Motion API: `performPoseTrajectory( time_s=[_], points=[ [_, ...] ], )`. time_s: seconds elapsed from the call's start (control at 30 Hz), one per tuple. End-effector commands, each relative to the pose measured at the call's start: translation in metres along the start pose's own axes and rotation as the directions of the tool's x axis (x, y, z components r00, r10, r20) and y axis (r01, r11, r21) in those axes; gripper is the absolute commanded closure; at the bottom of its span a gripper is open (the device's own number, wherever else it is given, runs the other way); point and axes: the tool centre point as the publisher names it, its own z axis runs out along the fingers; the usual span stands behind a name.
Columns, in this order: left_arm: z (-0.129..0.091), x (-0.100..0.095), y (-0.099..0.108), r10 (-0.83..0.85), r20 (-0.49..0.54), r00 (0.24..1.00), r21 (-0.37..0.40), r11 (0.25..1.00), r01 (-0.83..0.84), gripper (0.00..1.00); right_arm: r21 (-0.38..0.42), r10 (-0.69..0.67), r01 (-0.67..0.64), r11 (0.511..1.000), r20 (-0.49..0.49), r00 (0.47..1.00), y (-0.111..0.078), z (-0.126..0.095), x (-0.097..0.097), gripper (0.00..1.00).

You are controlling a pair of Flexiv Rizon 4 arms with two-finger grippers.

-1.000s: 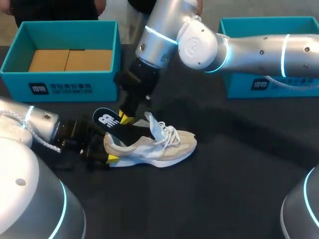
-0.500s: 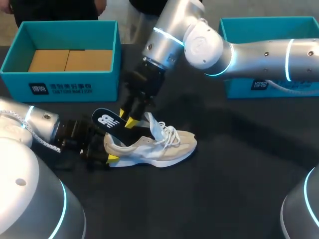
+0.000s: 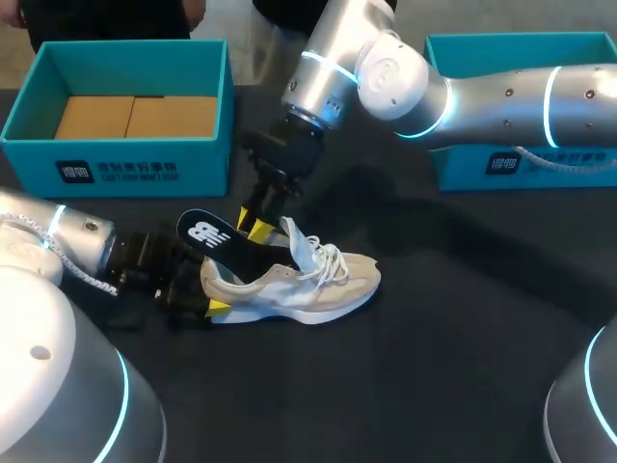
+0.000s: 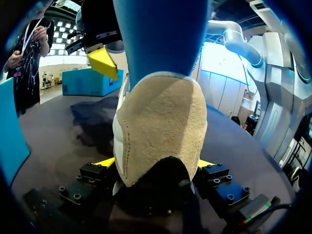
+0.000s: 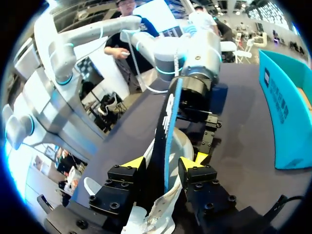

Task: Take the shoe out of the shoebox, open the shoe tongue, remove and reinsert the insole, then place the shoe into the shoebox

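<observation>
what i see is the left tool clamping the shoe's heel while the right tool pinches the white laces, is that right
Not quite. The right tool is part open around the dark insole, not the laces; the right wrist view shows the insole standing between its fingers. The left tool does clamp the shoe by its heel.

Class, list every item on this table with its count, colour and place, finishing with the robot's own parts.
shoe: 1, beige and white, mid-table, heel toward the left arm
insole: 1, black with a white logo, sticking out of the shoe's heel end
shoeboxes: 2, teal, one far left, one far right
cardboard: brown, inside the far-left shoebox
table: 1, black, under everything
left gripper: 1, yellow-tipped, shut on the shoe's heel
right gripper: 1, yellow-tipped, part open around the insole
</observation>
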Motion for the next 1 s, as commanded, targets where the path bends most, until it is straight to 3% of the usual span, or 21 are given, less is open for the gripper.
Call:
performPoseTrajectory(
  time_s=[0.03, 1.0],
  points=[
    [0.001, -0.001, 0.002, 0.0, 0.001, 1.0, 0.0, 1.0, 0.0, 1.0, -0.017, 0.024, -0.024, 1.0, 0.008, 1.0, -0.003, 0.003, 0.0, 0.57],
    [0.001, -0.001, 0.002, 0.0, 0.001, 1.0, 0.0, 1.0, 0.0, 1.0, -0.075, 0.14, -0.139, 0.987, -0.003, 0.99, 0.006, 0.028, 0.001, 0.62]
  ],
)
